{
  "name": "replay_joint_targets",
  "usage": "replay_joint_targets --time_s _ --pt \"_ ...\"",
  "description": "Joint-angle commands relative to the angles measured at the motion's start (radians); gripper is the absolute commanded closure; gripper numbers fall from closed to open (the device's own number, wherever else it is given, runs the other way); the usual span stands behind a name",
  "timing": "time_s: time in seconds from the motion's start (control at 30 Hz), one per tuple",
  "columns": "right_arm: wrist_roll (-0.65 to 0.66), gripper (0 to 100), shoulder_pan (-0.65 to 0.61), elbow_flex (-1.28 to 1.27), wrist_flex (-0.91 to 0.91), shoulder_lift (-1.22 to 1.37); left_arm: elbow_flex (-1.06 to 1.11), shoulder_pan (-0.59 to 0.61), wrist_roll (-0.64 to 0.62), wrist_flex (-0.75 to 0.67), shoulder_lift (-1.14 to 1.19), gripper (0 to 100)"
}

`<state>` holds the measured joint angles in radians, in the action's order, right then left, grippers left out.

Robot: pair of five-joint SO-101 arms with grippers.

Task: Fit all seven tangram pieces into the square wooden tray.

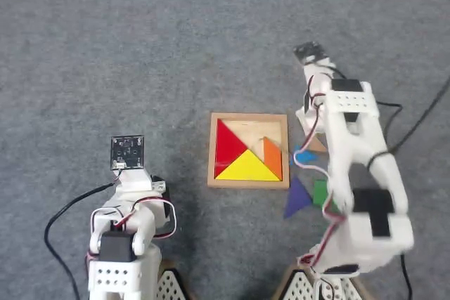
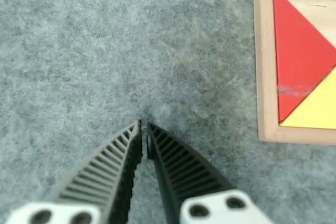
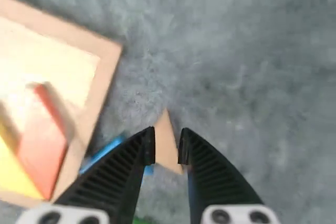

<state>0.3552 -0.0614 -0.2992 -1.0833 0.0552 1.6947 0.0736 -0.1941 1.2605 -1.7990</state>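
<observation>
Fingers point(image 2: 123, 148) of L gripper point(image 2: 143, 125) are seen nearly closed on nothing, left of tray point(image 1: 248, 185); R gripper's point(image 3: 167, 132) are slightly parted over tan pc point(image 3: 168, 156). 3 pcs point(image 1: 247, 168) are seated in tray, 4 are seen right of it.

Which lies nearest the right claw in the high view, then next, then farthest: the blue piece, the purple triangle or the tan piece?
1. the tan piece, right at the right claw, beside the wooden tray on its right side.
2. the blue piece, just past the tan one, toward the arm's base.
3. the purple triangle, farthest, beyond the tray's near right corner.
</observation>
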Motion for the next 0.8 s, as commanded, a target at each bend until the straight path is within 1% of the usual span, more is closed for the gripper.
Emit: replay_joint_targets --time_s 0.0,0.13,0.27,0.33,0.43,0.47,0.6,0.7,0.77 --pt "-0.051 92.0 0.007 -0.031 -0.019 -0.236 -0.012 0.006 0.011 0.002 -0.02 99" --pt "-0.066 92.0 -0.039 -0.094 -0.022 -0.357 -0.012 0.006 0.011 0.002 -0.02 99" --pt "-0.077 92.0 -0.084 -0.109 -0.073 -0.378 -0.012 0.006 0.011 0.002 -0.02 99" --pt "-0.106 92.0 -0.077 -0.115 -0.097 -0.378 -0.012 0.006 0.011 0.002 -0.02 99" --pt "-0.101 91.1 -0.045 -0.169 -0.088 -0.375 -0.012 0.006 0.011 0.002 -0.02 99" --pt "-0.081 89.7 -0.036 -0.186 -0.087 -0.367 -0.012 0.006 0.011 0.002 -0.02 99" --pt "0.034 78.4 -0.019 -0.213 -0.081 -0.248 -0.012 0.006 0.011 0.002 -0.02 99" --pt "0.074 77.9 -0.025 -0.198 -0.047 -0.156 -0.012 0.006 0.011 0.002 -0.02 99" --pt "0.084 77.9 -0.027 -0.198 0.007 -0.108 -0.012 0.006 0.011 0.002 -0.02 99"
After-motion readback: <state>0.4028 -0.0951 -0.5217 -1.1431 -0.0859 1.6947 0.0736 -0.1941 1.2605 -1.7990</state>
